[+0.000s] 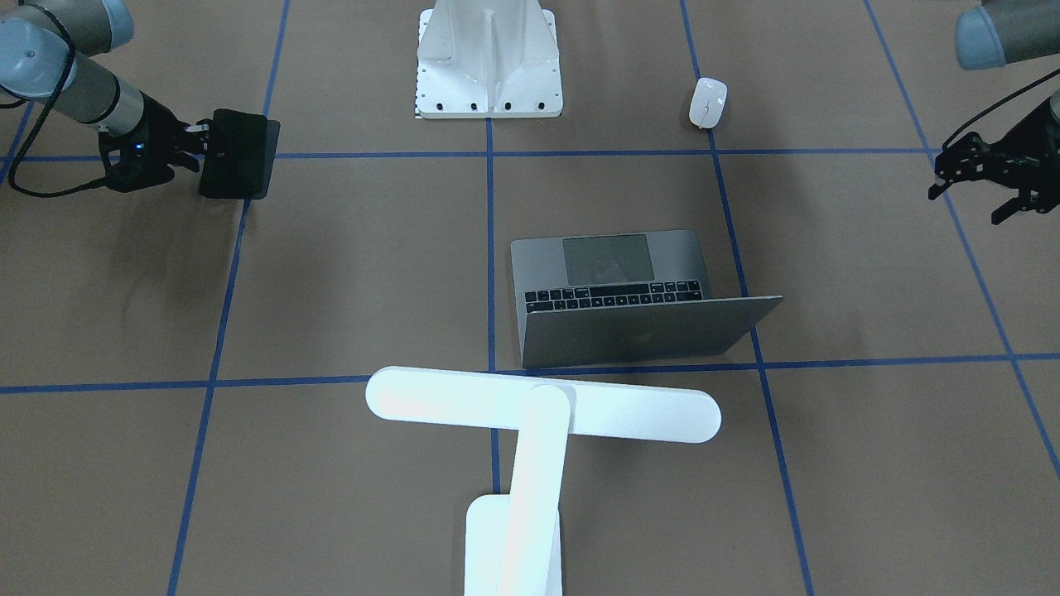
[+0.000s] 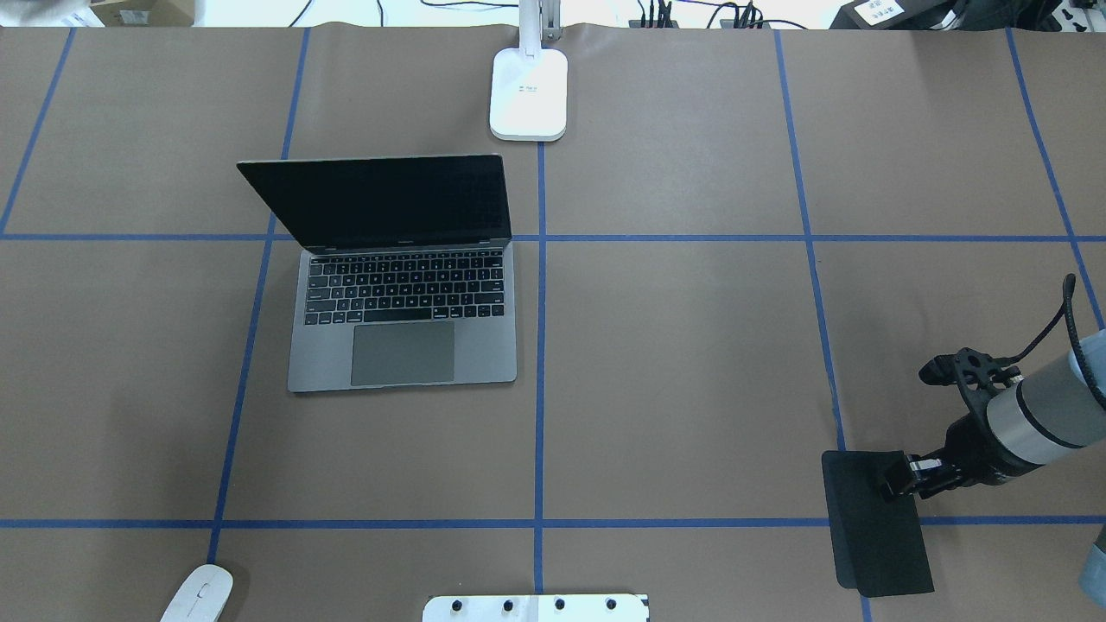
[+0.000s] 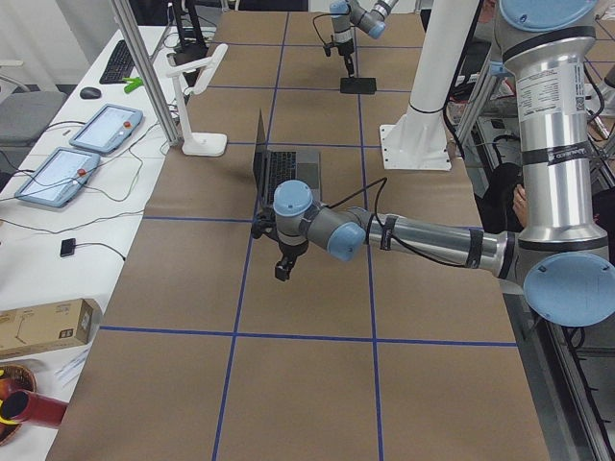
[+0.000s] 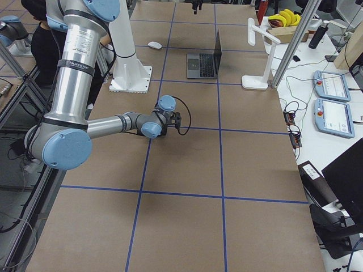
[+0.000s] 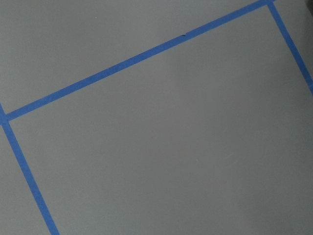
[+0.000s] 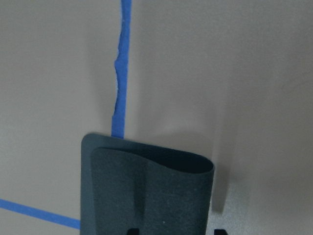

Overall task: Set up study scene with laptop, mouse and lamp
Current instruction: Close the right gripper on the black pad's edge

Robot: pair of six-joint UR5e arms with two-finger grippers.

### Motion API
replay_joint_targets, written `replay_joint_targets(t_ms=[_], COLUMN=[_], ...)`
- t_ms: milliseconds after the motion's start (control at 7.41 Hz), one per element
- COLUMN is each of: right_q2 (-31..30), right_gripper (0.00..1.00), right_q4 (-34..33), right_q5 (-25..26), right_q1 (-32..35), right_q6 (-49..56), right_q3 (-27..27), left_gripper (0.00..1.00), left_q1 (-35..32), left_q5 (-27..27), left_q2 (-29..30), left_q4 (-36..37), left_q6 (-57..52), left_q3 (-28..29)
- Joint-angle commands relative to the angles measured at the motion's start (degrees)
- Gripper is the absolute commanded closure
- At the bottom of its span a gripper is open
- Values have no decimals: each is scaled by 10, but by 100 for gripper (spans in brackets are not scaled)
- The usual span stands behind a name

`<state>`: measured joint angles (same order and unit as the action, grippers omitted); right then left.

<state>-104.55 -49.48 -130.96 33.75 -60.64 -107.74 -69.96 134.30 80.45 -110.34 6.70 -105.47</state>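
- The right end effector (image 2: 895,480) is closing on one short edge of a black mat (image 2: 877,536); the right wrist view shows that edge curled upward between the fingers, which the overhead view flattens out
- The mat's long axis runs roughly toward and away from the robot, slightly skewed, with its far end seemingly resting on the bench (image 2: 691,363)
- The left end effector (image 1: 965,205) hangs released, fingers spread with nothing between them. The front-facing and both side views show it, the overhead view leaves it out, and its own wrist camera sees just bare bench and blue tape lines (image 5: 132,61)
- The mouse (image 2: 197,596) lies at the robot's near edge on its left side, just beside the white pedestal (image 2: 536,607), so the left arm is much the nearer one to it
- The laptop (image 2: 406,337) stands open with its screen facing the robot, just left of the central tape line and well apart from the mat, forward and to the left of the right end effector
- My guess is the mat belongs in the space to the laptop's right, a long carry across the bench
- The lamp (image 1: 542,406) stands behind the laptop at the far edge, its bar head running parallel to the lid
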Motion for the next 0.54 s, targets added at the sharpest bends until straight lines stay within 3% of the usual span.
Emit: replay_joint_targets(t_ms=[0,405], right_q2=[0,0], right_gripper=[61,73], right_q4=[0,0], right_q5=[0,2], right_q1=[-1,0], right_q6=[0,0], right_q3=[1,1], left_gripper=[0,0], left_q1=[0,0], left_q5=[0,0], left_q2=[1,0], left_q4=[-19,-19], left_q6=[1,1], left_q3=[13,12])
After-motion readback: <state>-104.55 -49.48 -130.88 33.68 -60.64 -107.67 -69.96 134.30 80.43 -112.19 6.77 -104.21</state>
